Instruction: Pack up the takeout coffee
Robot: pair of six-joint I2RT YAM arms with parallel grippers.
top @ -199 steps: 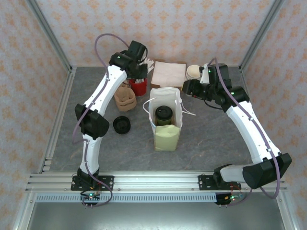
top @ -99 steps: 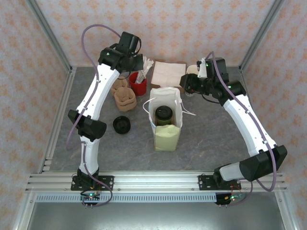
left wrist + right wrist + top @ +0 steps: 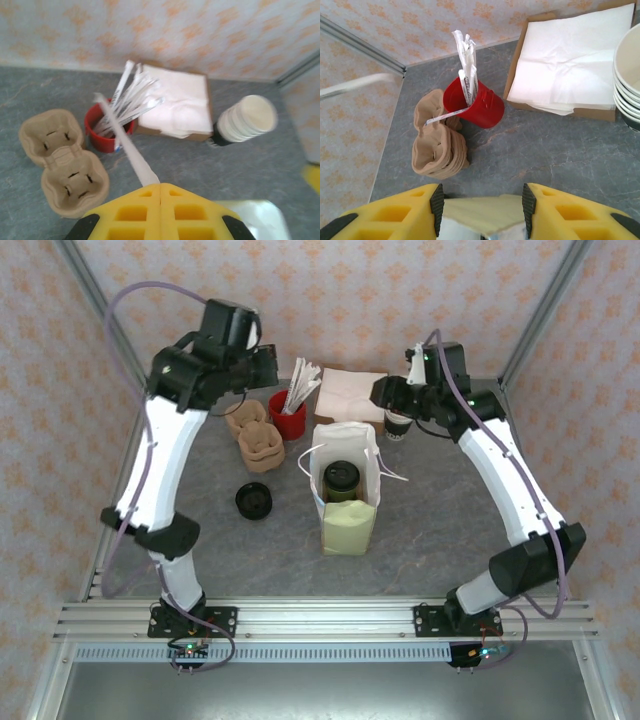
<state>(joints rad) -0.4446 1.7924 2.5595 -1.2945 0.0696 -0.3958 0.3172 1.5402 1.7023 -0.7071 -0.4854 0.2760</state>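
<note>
Squarely inside the open paper bag (image 3: 348, 525) stands the takeout coffee (image 3: 341, 478). Beyond it, the left gripper (image 3: 160, 186) is clamped on a wrapped straw (image 3: 135, 159) near the red cup (image 3: 102, 142), while the right gripper (image 3: 482, 207) hovers, fingers apart.

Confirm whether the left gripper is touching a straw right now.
Touching. The left wrist view shows the left gripper shut, with one wrapped straw pinched in the seam between its tips.
</note>
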